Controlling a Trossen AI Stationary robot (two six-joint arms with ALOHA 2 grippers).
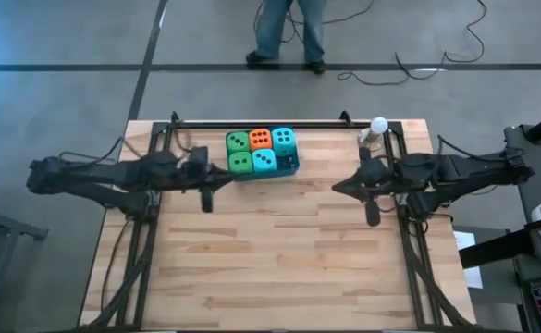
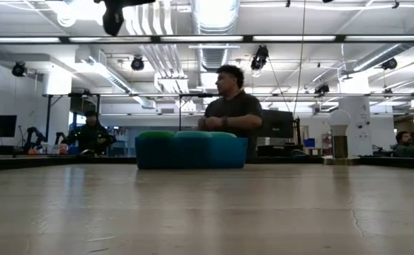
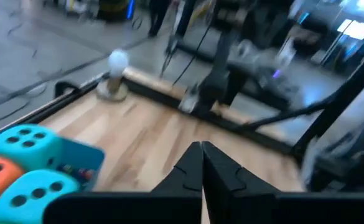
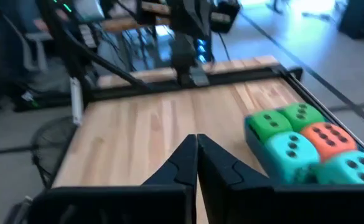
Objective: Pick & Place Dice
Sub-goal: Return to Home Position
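Note:
Five dice sit packed in the blue tray [image 1: 291, 167] at the table's far middle: two green [image 1: 239, 152], one orange-red [image 1: 260, 138] and two teal [image 1: 282, 140]. In the low view the tray [image 2: 190, 151] stands on the tabletop with the dice tops just above its rim. My left gripper [image 1: 224, 181] hangs above the table just left of and nearer than the tray, shut and holding nothing [image 3: 201, 158]. My right gripper [image 1: 338, 188] hangs right of the tray, also shut and holding nothing [image 4: 197, 152]. Both point toward the table's middle.
A white ball on a metal stand [image 1: 377, 127] sits at the far right corner, also in the left wrist view [image 3: 116, 64]. A black frame rail [image 1: 261, 123] runs along the far edge. A person [image 1: 288, 32] stands beyond the table. Bare wood [image 1: 279, 250] lies toward the near edge.

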